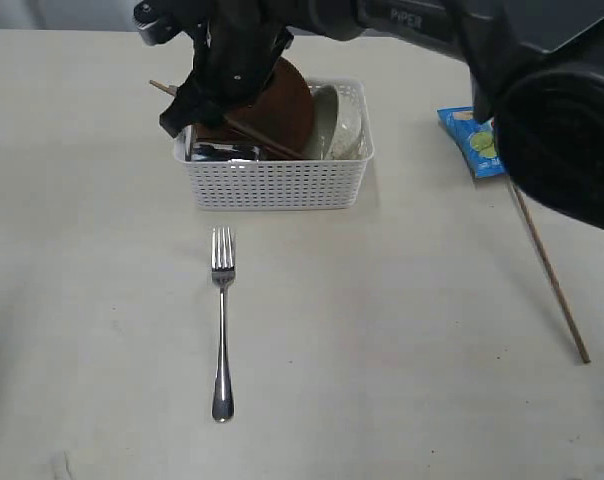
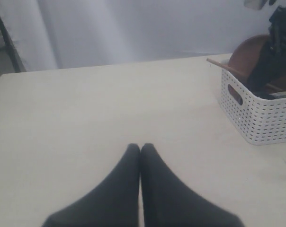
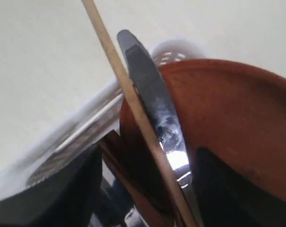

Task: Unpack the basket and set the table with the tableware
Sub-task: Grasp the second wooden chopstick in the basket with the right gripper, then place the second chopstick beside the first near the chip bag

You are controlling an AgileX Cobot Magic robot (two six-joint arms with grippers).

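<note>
The white basket (image 1: 277, 185) stands on the table (image 1: 402, 330) and holds an upright brown plate (image 1: 287, 105), a pale bowl (image 1: 344, 120) and a steel cup (image 1: 222, 152). A silver fork (image 1: 222, 320) lies in front of the basket. One chopstick (image 1: 549, 270) lies at the right. My right gripper (image 1: 197, 108) reaches across into the basket's left end. In its wrist view the gripper (image 3: 147, 163) is open; a chopstick (image 3: 129, 99) and the knife (image 3: 150, 94) stand between its dark fingers (image 3: 62, 189), beside the plate (image 3: 237, 109). My left gripper (image 2: 140, 147) is shut and empty above bare table.
A blue chip bag (image 1: 470, 140) lies at the right, behind the loose chopstick. From the left wrist view the basket (image 2: 261, 118) stands off to one side. The right arm's dark body (image 1: 542, 110) covers the upper right of the exterior view.
</note>
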